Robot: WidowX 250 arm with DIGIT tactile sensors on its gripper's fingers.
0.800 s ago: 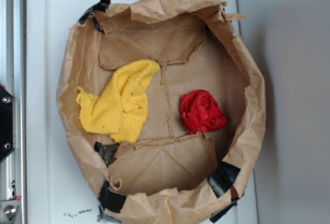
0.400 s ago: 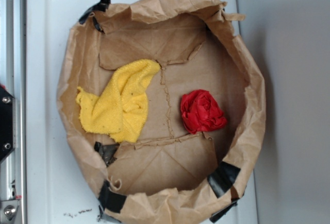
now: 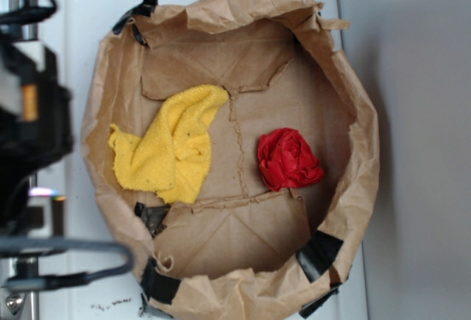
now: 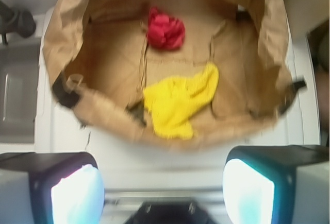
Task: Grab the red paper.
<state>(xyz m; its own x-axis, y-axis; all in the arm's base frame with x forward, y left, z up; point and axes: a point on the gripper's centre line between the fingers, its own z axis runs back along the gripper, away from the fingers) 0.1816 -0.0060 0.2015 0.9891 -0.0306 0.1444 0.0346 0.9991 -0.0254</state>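
Note:
The red paper [image 3: 288, 160], a small crumpled rose-like wad, lies on the floor of the brown paper bag [image 3: 353, 99], right of centre. In the wrist view the red paper [image 4: 166, 28] sits at the far side of the bag [image 4: 62, 33]. My gripper [image 4: 162, 190] is open and empty, its two pale pads wide apart, over the white surface outside the bag's left rim. In the exterior view the arm [image 3: 29, 129] shows as a dark blur at the left edge, well left of the red paper.
A yellow terry cloth [image 3: 169, 147] lies in the bag's left half, between the arm and the red paper; it also shows in the wrist view [image 4: 180, 103]. Black tape [image 3: 318, 255] holds the bag's rolled rim. The bag sits on a white lid [image 3: 73, 33].
The arm has swung into the exterior view at the left edge; before, only its base showed there. The red paper, cloth and bag have not moved.

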